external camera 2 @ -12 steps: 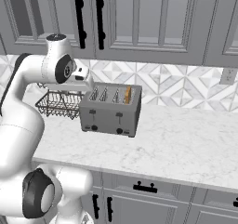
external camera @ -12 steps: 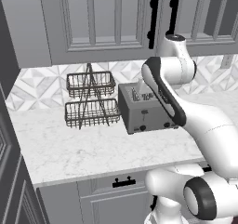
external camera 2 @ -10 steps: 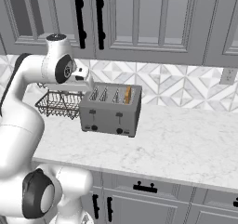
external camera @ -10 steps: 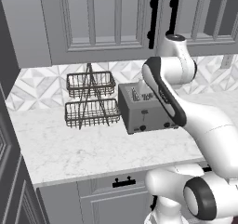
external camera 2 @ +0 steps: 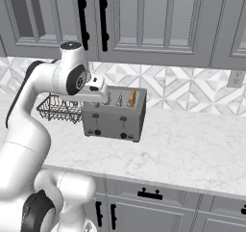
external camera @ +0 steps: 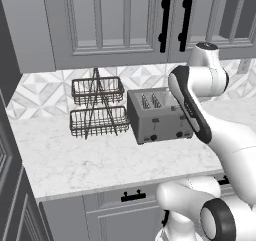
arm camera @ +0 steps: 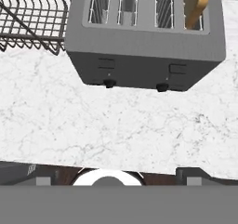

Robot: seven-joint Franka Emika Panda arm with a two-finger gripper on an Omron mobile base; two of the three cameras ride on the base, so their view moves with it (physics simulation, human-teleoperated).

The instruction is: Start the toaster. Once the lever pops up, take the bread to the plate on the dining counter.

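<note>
My two base cameras look forward and down at the toaster (external camera: 159, 116) (external camera 2: 114, 114) from either side; my hand camera looks down on it (arm camera: 144, 37) from close above.

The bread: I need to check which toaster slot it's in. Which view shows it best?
The hand view: the bread stands in the toaster's slot at picture right. The right base view shows a thin tan edge; in the left base view the arm covers that end.

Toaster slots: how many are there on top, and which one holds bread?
4, side by side along the top of the toaster. In the hand view the three on the left are empty; the rightmost holds the bread, sticking up above the slot.
</note>
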